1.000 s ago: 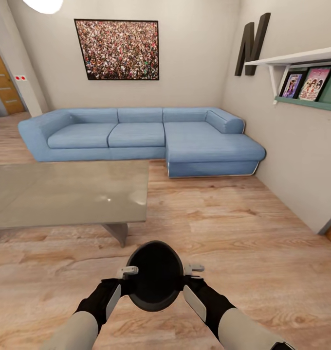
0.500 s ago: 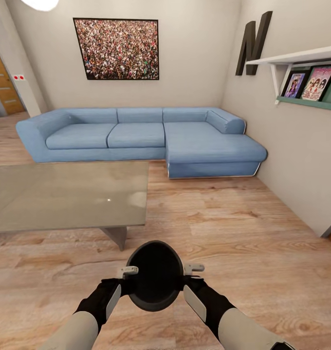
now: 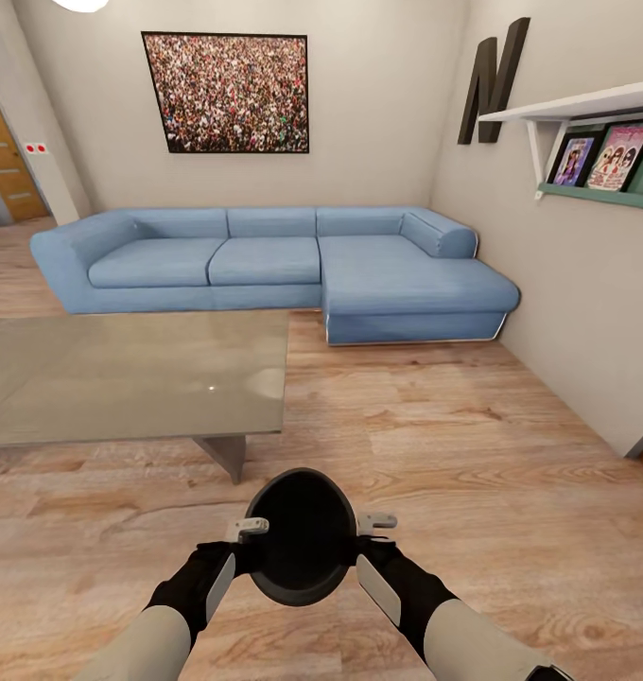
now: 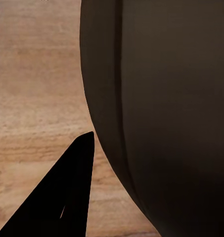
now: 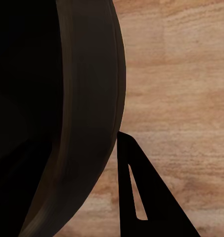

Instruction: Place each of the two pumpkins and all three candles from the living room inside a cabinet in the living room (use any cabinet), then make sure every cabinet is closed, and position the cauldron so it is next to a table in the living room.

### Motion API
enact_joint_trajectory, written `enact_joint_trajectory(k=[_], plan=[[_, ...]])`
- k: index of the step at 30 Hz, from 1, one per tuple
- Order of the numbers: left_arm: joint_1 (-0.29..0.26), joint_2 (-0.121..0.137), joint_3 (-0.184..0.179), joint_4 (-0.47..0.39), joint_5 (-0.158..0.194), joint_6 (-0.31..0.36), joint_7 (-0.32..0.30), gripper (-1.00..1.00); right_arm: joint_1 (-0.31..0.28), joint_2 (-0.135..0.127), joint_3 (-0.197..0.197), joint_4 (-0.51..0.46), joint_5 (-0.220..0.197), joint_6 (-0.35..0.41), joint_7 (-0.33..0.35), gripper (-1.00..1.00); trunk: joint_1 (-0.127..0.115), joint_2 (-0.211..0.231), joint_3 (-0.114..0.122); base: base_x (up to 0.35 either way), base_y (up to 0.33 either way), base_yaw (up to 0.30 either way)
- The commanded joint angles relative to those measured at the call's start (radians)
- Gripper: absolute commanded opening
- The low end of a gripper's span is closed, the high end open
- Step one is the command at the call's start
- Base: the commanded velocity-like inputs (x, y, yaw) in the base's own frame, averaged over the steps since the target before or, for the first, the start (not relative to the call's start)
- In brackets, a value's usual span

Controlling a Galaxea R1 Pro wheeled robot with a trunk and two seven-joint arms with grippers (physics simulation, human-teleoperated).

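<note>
Here the cauldron [image 3: 301, 535] is sitting between the left gripper [image 3: 236, 544] and right gripper [image 3: 369, 539], both clamping its rim above the floor [image 3: 454, 454], near the table [image 3: 123, 378].

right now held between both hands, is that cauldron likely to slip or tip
Probably rigid: the cauldron looks like a hard black pot. Its rounded wall offers curved contact, so it may slip. Its mouth already faces the camera, so tilting seems possible.
</note>
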Motion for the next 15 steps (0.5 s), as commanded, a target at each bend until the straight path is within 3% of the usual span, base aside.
enact_joint_trajectory(k=[1, 15], plan=[[-0.001, -0.001, 0.014, 0.003, 0.025, 0.000, 0.000, -1.00, 0.000, 0.004, 0.061, -0.003, 0.001, -0.057, 0.024, -1.00, 0.000, 0.000, 0.000, 0.005, 0.000, 0.000], [-0.001, -0.001, 0.014, 0.003, 0.025, 0.000, 0.000, -1.00, 0.000, 0.004, 0.061, -0.003, 0.001, -0.057, 0.023, -1.00, 0.000, 0.000, 0.000, 0.190, 0.000, 0.000]])
